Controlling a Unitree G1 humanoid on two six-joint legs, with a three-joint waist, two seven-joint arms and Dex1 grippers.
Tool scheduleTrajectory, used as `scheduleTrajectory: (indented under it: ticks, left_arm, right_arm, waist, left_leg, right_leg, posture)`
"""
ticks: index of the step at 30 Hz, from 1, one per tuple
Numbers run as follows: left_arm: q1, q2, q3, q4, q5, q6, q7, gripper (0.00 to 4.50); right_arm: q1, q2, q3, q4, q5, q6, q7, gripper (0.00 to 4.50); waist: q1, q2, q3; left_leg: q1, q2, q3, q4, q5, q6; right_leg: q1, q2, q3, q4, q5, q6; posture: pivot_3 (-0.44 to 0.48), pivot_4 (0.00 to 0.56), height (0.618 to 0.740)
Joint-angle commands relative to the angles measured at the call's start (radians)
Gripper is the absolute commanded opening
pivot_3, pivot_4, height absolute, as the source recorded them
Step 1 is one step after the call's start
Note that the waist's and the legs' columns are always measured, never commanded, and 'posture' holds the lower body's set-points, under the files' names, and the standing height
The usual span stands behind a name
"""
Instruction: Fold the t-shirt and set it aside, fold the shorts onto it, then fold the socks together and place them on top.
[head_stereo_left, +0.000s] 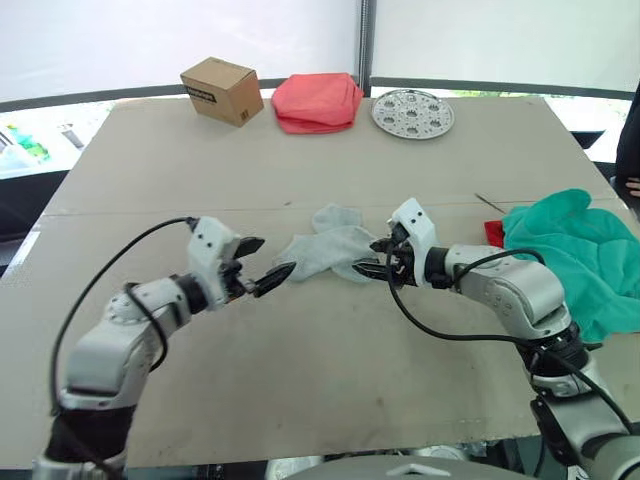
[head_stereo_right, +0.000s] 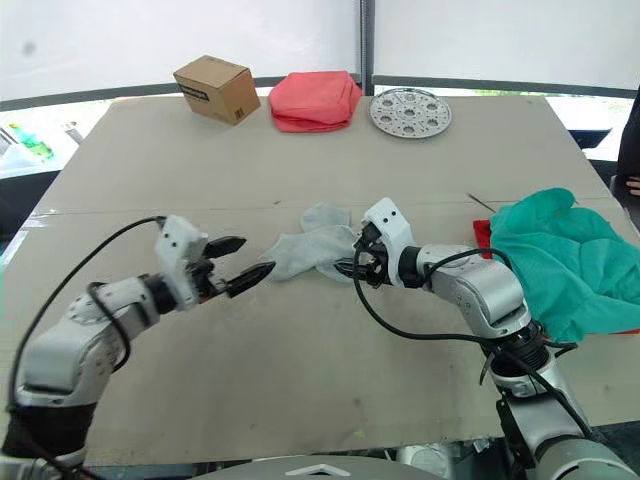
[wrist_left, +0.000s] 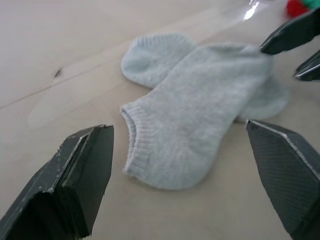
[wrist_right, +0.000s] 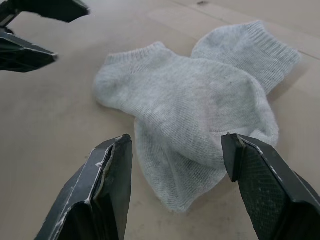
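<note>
Lying overlapped: 2 grey socks (head_stereo_left: 330, 250), betw 2 open grippers.

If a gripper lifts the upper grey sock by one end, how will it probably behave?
The socks are thin knit cloth lying flat and overlapped, so the lifted one would probably droop limply. It looks light and unlikely to roll. Because it rests on the other sock, it may drag that one along. Both the left gripper and the right gripper have open jaws beside the socks.

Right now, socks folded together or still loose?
Loose, not folded. The socks lie flat on the table, one overlapping the other crosswise. The left gripper and right gripper sit open at either end, holding nothing.
</note>
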Motion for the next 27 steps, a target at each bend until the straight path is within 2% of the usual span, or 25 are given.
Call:
scheduleTrajectory:
  ticks: [1, 6, 10, 11, 13, 14, 16, 19, 20, 22, 27]
  left_arm:
    - [-0.077, -0.026, -0.122, 0.09, 0.152, -0.116, 0.01, 4.5]
    - [-0.136, -0.072, -0.234, 0.172, 0.232, -0.174, -0.035, 4.5]
    - [-0.159, -0.099, -0.275, 0.24, 0.261, -0.176, -0.06, 4.5]
    - [-0.161, -0.098, -0.279, 0.251, 0.271, -0.178, -0.065, 3.98]
    - [-0.167, -0.124, -0.219, 0.25, 0.218, -0.144, -0.055, 3.22]
    - [-0.166, -0.146, -0.163, 0.228, 0.157, -0.115, -0.051, 2.62]
    - [-0.148, -0.162, -0.04, 0.163, 0.009, -0.022, -0.063, 1.74]
    - [-0.12, -0.142, 0.082, 0.117, -0.077, 0.049, -0.04, 0.27]
    - [-0.118, -0.143, 0.124, 0.106, -0.108, 0.074, -0.019, 0.11]
    - [-0.115, -0.146, 0.197, 0.089, -0.144, 0.112, 0.035, 0.11]
    - [-0.091, -0.162, 0.351, 0.085, -0.11, 0.095, 0.218, 0.11]
  right_arm:
    - [-0.017, -0.005, 0.031, -0.01, -0.04, -0.036, 0.007, 3.03]
    - [-0.028, -0.042, 0.082, -0.016, -0.099, -0.09, 0.041, 3.03]
    - [-0.038, -0.093, 0.121, -0.037, -0.154, -0.154, 0.089, 3.03]
    - [-0.038, -0.096, 0.123, -0.039, -0.158, -0.161, 0.095, 3.1]
    - [-0.047, -0.116, 0.133, -0.056, -0.166, -0.196, 0.137, 3.1]
    - [-0.052, -0.124, 0.135, -0.064, -0.164, -0.211, 0.164, 3.1]
    - [-0.061, -0.126, 0.133, -0.074, -0.153, -0.228, 0.199, 3.1]
    - [-0.082, -0.119, 0.136, -0.06, -0.154, -0.243, 0.233, 3.1]
    - [-0.092, -0.112, 0.138, -0.047, -0.154, -0.246, 0.242, 3.1]
    - [-0.12, -0.096, 0.159, 0.002, -0.169, -0.255, 0.262, 3.1]
    - [-0.23, 0.032, 0.251, 0.24, -0.26, -0.295, 0.253, 3.1]
  waist:
    - [0.002, 0.0, 0.0]
    - [0.003, -0.001, 0.0]
    - [0.005, 0.0, 0.0]
    - [0.006, 0.0, 0.0]
    - [0.005, 0.0, 0.0]
    - [0.005, 0.0, 0.0]
    - [0.003, 0.0, 0.0]
    - [-0.003, -0.001, 0.0]
    - [-0.002, -0.001, 0.0]
    - [-0.002, -0.001, 0.0]
    - [-0.002, -0.001, 0.0]
  left_leg:
    - [-0.001, 0.0, 0.0, 0.0, 0.002, -0.003]
    - [-0.002, -0.001, 0.0, 0.0, 0.002, -0.003]
    - [-0.002, 0.0, 0.0, 0.001, 0.001, -0.001]
    - [-0.002, 0.0, 0.0, 0.001, -0.001, 0.001]
    - [-0.001, 0.0, -0.001, 0.001, -0.001, 0.002]
    - [-0.001, 0.0, 0.0, 0.001, -0.001, 0.002]
    - [-0.001, 0.001, -0.001, 0.002, -0.001, 0.002]
    - [-0.001, 0.002, -0.001, 0.002, -0.001, 0.002]
    - [-0.001, 0.002, -0.001, 0.002, 0.0, 0.001]
    - [-0.001, 0.002, -0.001, 0.002, 0.0, 0.001]
    - [0.001, 0.001, -0.001, 0.002, 0.0, 0.001]
  right_leg:
    - [0.0, 0.0, 0.0, 0.0, 0.0, 0.0]
    - [-0.001, -0.002, 0.0, -0.001, 0.0, 0.0]
    - [-0.001, -0.002, 0.0, 0.0, 0.0, 0.0]
    - [-0.001, -0.002, 0.0, 0.0, 0.0, 0.001]
    - [0.0, -0.002, -0.001, 0.0, -0.001, 0.002]
    - [0.0, -0.002, -0.001, 0.0, -0.001, 0.003]
    - [0.0, -0.002, -0.001, 0.0, -0.002, 0.004]
    - [0.0, -0.002, -0.001, 0.0, -0.001, 0.003]
    - [0.0, -0.002, -0.001, 0.001, -0.001, 0.002]
    - [0.0, -0.002, -0.001, 0.001, -0.001, 0.002]
    - [0.002, -0.002, -0.001, 0.001, 0.0, 0.001]
  posture:
    - [0.0, 0.15, 0.74]
    - [0.0, 0.15, 0.74]
    - [0.0, 0.15, 0.74]
    - [0.0, 0.15, 0.74]
    - [0.0, 0.15, 0.74]
    - [0.0, 0.15, 0.74]
    - [0.0, 0.15, 0.74]
    - [0.0, 0.15, 0.74]
    - [0.0, 0.15, 0.74]
    - [0.0, 0.15, 0.74]
    - [0.0, 0.15, 0.74]
